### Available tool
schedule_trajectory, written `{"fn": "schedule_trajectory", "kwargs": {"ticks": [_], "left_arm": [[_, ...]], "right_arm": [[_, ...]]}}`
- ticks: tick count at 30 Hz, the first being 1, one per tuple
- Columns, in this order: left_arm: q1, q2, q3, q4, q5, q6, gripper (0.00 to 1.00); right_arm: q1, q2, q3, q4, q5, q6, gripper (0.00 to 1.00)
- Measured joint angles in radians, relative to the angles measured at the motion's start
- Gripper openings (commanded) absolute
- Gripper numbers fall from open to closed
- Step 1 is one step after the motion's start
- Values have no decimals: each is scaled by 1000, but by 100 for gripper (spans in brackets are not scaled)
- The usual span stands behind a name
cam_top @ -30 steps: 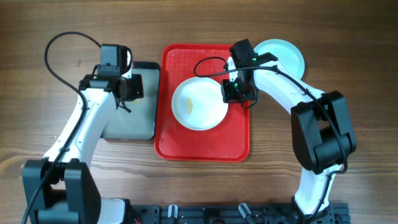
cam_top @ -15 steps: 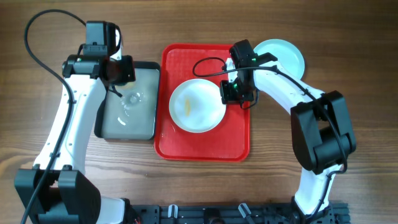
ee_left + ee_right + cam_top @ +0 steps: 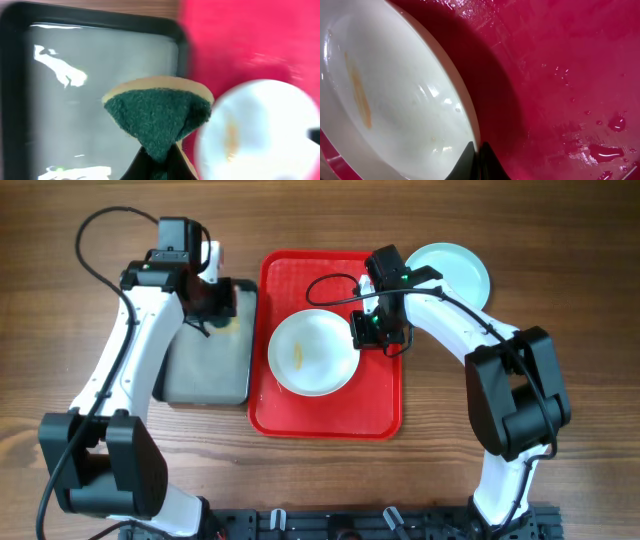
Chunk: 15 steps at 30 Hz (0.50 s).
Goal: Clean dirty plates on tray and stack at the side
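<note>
Closed tight on the green sponge [image 3: 157,117], the left gripper [image 3: 218,310] has swung across the grey tray [image 3: 205,375] to its far-right corner, apparently bound for the stained white plate [image 3: 312,352], which the right gripper [image 3: 474,150] pinches by the rim at the centre of the red tray [image 3: 330,418].

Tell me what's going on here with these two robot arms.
It is a plate-washing job, caught midway. The right gripper pinches the rim of a white plate lying on the red tray; the plate shows an orange smear. The left gripper holds a green-faced sponge above the wet-looking grey tray, not touching the plate. One aqua plate sits on the table beside the red tray.
</note>
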Motion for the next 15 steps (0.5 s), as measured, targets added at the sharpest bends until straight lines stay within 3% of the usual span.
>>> {"fn": "schedule_trajectory", "kwargs": {"ticks": [7,15], "left_arm": [[-95,0,-3,8,151,-12,4],[-220,35,-21,60,159,-118,4]], "right_arm": [[0,0,0,0,0,0,4],[0,0,0,0,0,0,4]]}}
